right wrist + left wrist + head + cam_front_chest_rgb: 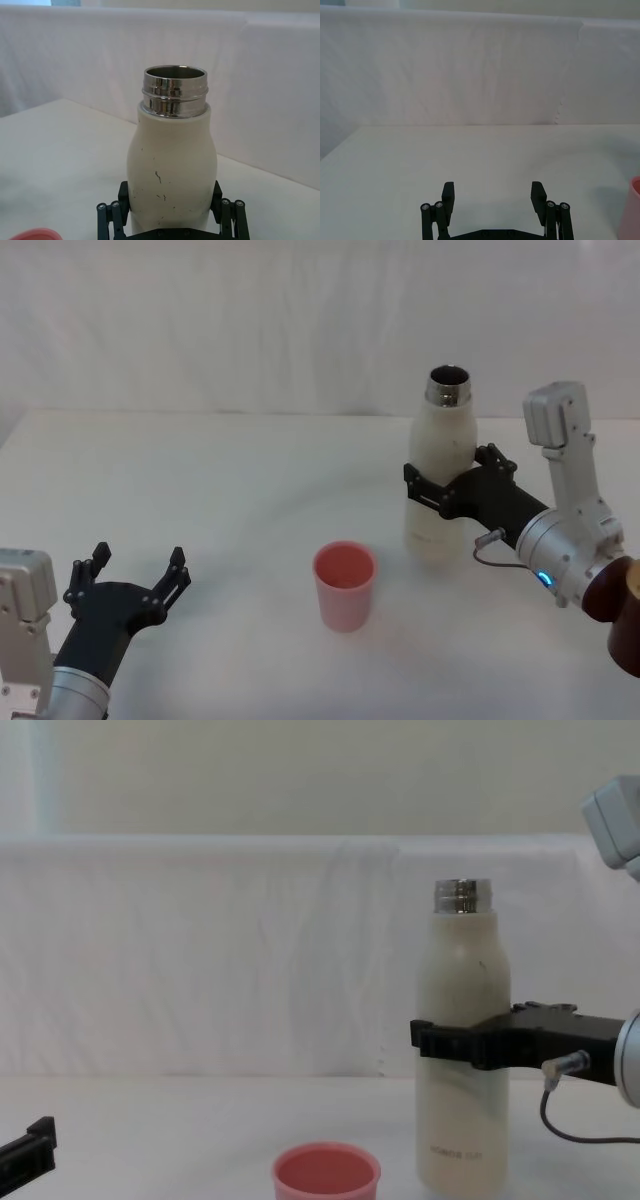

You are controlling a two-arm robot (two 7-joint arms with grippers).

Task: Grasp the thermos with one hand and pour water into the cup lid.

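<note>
While the bottle (438, 472) stands upright on the white table (220, 500), uncapped, the right gripper (440, 485) is clamped around its middle. Grasping looks done; lifting and pouring remain. The pink cup (345, 585) sits near the bottle, toward the robot's left and closer to it. The left gripper (135, 580) rests well apart, fingers spread.

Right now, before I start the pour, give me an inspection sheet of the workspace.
Surface: white table, dry.
Thermos: upright, uncapped, on the table.
Cup lid: upright, in front of the thermos on its left, apart from it.
Clutter: nothing seen.
Right gripper: around the thermos mid-body, fingers on both sides.
Left gripper: open, low at near left, holding nothing.
Cables: one thin cable looping off the right wrist.
Surroundings: white cloth backdrop.
</note>
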